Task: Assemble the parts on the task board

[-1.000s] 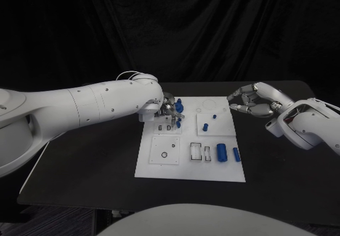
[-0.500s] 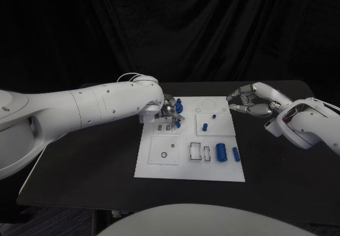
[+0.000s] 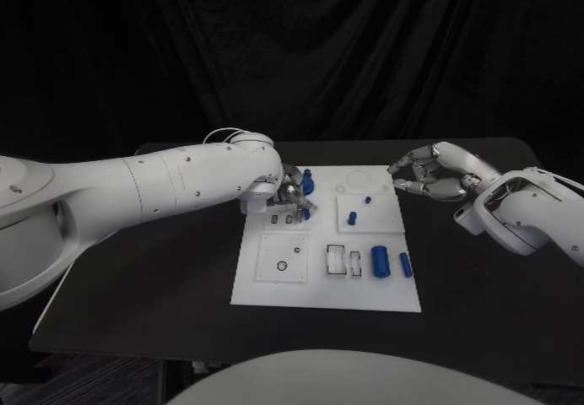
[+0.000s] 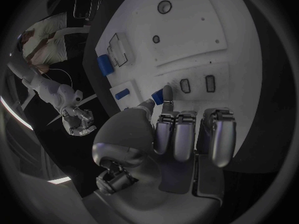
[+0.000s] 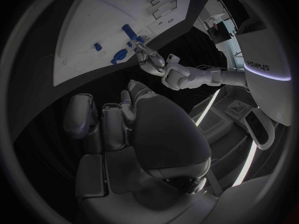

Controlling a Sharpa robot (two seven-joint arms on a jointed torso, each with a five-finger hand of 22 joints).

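One left robot hand point(image 3: 287, 196) pinches a blue part point(image 4: 158, 97); the right robot hand point(image 3: 429, 173) is curled, holding nothing.

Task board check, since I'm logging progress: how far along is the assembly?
Early. Two small blue pegs stand in the task board. The left hand pinches a blue part near two open slots. Two blue cylinders lie loose; the right hand hangs curled, holding nothing.
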